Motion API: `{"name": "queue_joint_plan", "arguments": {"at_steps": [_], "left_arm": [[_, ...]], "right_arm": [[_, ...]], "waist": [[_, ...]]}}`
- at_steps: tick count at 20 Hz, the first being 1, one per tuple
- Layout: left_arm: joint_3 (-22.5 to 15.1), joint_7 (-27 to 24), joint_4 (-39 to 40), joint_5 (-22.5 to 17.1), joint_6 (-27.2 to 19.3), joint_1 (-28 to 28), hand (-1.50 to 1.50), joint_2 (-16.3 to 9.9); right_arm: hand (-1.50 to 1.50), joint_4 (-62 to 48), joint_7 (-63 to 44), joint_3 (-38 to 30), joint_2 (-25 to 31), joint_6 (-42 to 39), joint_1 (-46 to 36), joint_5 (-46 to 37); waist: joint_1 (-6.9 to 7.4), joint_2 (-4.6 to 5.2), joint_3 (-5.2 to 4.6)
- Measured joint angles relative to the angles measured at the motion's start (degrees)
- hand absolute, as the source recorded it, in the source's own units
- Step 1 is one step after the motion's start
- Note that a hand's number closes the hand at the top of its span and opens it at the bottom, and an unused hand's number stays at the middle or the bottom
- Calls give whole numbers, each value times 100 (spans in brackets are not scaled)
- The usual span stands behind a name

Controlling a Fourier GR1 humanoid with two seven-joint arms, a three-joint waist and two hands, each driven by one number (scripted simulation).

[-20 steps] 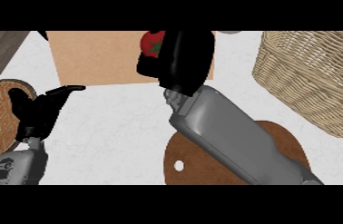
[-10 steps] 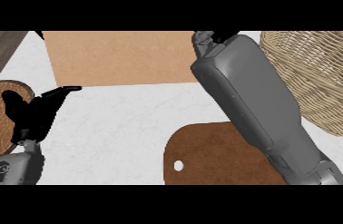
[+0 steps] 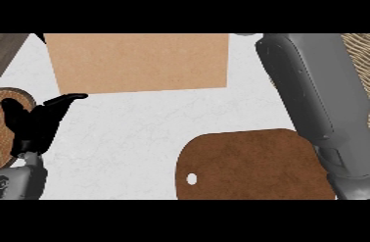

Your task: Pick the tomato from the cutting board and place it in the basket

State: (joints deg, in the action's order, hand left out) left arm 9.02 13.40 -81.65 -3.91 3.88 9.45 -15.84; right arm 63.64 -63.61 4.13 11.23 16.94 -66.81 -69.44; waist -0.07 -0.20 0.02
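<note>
Right forearm [image 3: 311, 104] extends past the top edge beside the basket [image 3: 358, 45]; its hand and the tomato are unseen, grasp undeterminable. Cutting board [image 3: 137, 62] lies bare. Left hand [image 3: 33, 123] rests, fingers relaxed.

One cam only, head view, so no 2nd view to share w/ it. It looks steeply down from above onto the white surface [image 3: 145, 133], close in. Frame holds the light cutting board [image 3: 137, 62] at top centre, the dark brown board [image 3: 253, 162] at bottom, cut by the lower edge, a strip of wicker basket [image 3: 358, 55] at the right edge. Left hand [image 3: 33, 123] w/ its forearm comes in from the lower left; the right forearm [image 3: 318, 108] runs from lower right up past the top edge.
</note>
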Motion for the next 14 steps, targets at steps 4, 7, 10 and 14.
{"name": "queue_joint_plan", "arguments": {"at_steps": [4,7,10,14], "left_arm": [[84,-83,100,-25,68,18,0,-46],[76,-11,-23,-33,67,-35,0,-17],[106,177,-76,-65,86,57,0,-48],[72,23,-42,32,85,-13,0,12]], "right_arm": [[150,230,180,-247,185,-70,426,36],[150,493,378,-425,397,-148,840,182],[150,683,564,-580,516,-139,1214,293],[150,837,821,-820,569,93,1665,471]], "waist": [[-12,2,2],[-16,-1,1],[-6,0,5],[10,8,5]]}}
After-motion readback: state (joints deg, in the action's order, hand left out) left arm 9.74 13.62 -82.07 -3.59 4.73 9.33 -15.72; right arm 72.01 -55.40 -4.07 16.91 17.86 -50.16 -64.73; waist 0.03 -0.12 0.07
